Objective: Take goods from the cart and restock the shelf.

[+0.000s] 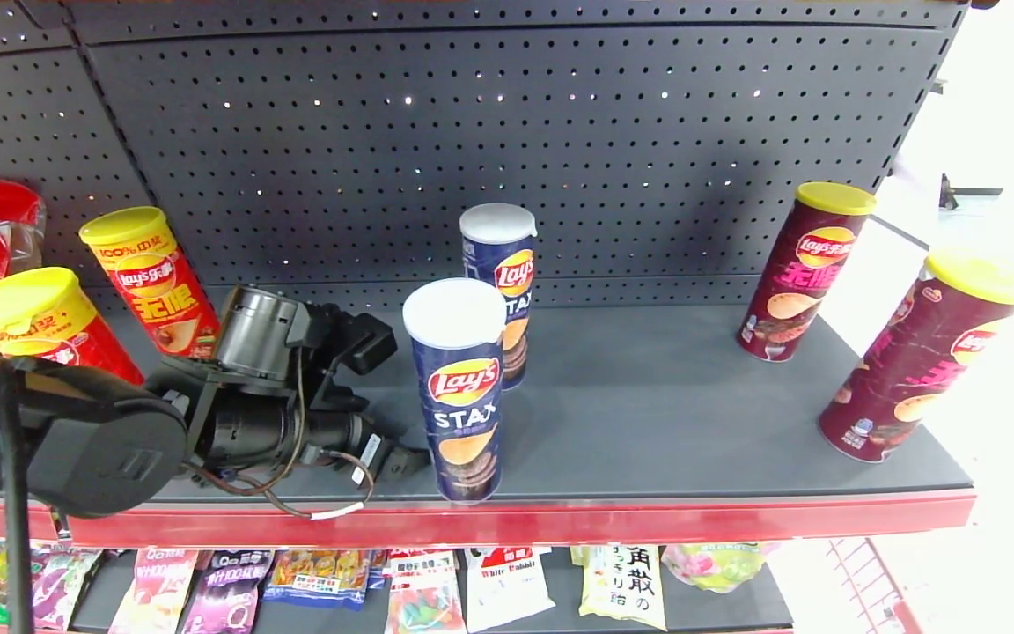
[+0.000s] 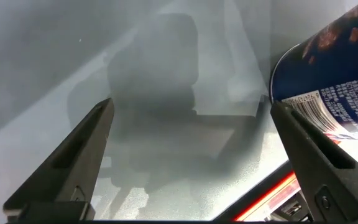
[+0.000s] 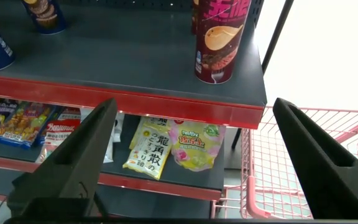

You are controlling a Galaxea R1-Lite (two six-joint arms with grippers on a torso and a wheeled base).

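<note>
Left gripper (image 2: 192,106) sits wide open and empty, right beside the blue can (image 1: 463,387) at the shelf (image 1: 648,396) front, center frame. Looks like the release step; next, back out without tipping it, then cart (image 3: 260,162).

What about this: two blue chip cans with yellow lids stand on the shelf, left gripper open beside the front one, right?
Not quite: head view shows white lids on the front blue can and rear blue can. Shelf and open left gripper: correct.
</note>
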